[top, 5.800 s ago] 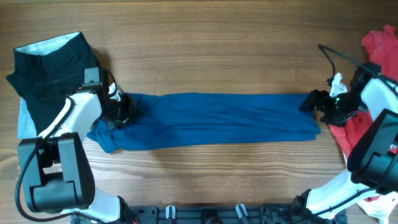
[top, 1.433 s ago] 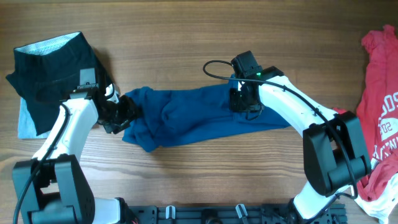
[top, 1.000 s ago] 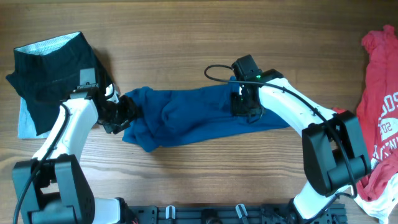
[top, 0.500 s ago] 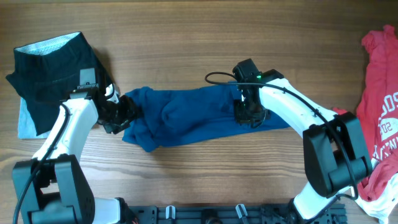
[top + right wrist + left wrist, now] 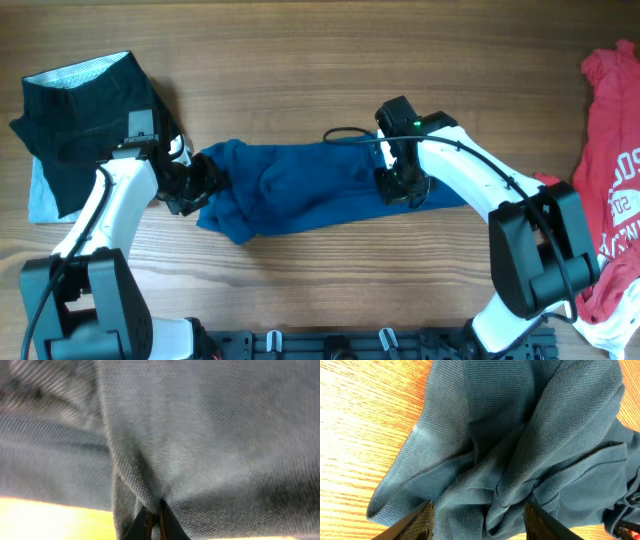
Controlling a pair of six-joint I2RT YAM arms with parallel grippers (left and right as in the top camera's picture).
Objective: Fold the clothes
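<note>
The blue shirt (image 5: pixel 300 195) lies bunched in a short band at mid-table. At the shirt's left end sits my left gripper (image 5: pixel 200 183). In the left wrist view (image 5: pixel 480 521) its jaws stand apart and loose folds of the shirt (image 5: pixel 520 435) fill the gap between them. My right gripper (image 5: pixel 400 188) is over the shirt's right part, shut on a pinched fold of the blue fabric (image 5: pixel 200 435). In the right wrist view (image 5: pixel 155 519) its fingertips meet. A black garment (image 5: pixel 85 110) lies at the far left. A red T-shirt (image 5: pixel 610 150) with white print hangs at the right edge.
A pale blue cloth (image 5: pixel 40 200) peeks out under the black garment. The right arm's black cable (image 5: pixel 345 135) loops above the shirt's upper edge. Bare wooden tabletop (image 5: pixel 300 60) runs along the back and the front of the shirt.
My right gripper has moved left, toward mid-table, carrying the pinched blue fabric with it. The left arm and the shirt's left end have stayed put.
</note>
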